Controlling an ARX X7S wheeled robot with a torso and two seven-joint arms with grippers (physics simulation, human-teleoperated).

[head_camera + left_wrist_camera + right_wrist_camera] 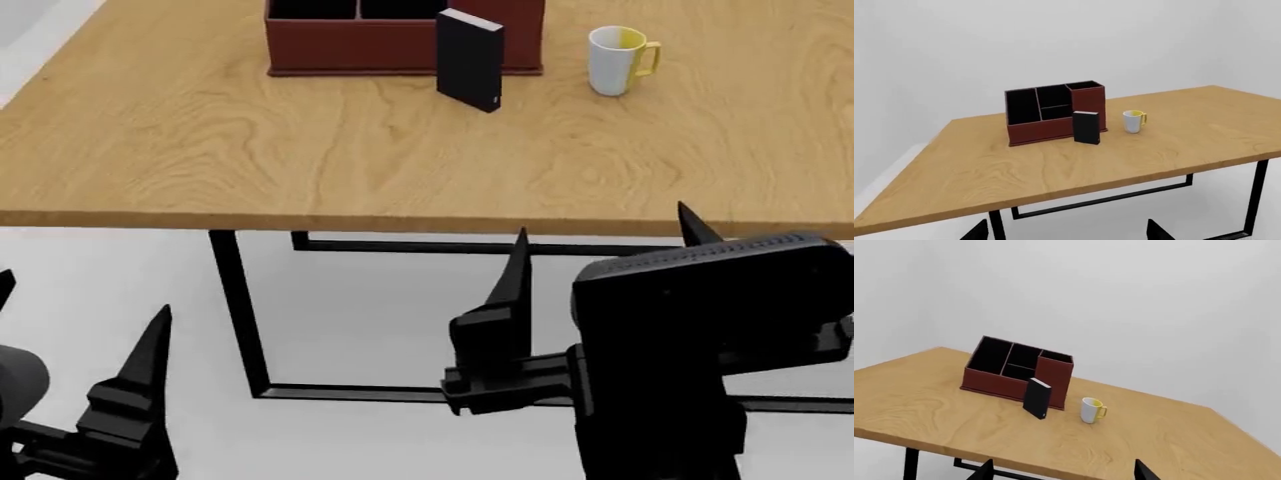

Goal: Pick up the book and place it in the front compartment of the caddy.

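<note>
The matte black book (470,59) stands upright against the red-brown box caddy (350,48), whose far part is cut off. Both the left gripper (80,345) and the right gripper (603,255) are spread apart, holding nothing.

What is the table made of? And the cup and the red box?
The table looks like wood with a smooth light-brown top, since grain swirls show across it; its legs look like black metal bars. The cup looks like glazed ceramic, white outside and yellow inside, though it could be plastic. The box is matte dark red-brown with black inside; painted wood or board, hard to tell.
</note>
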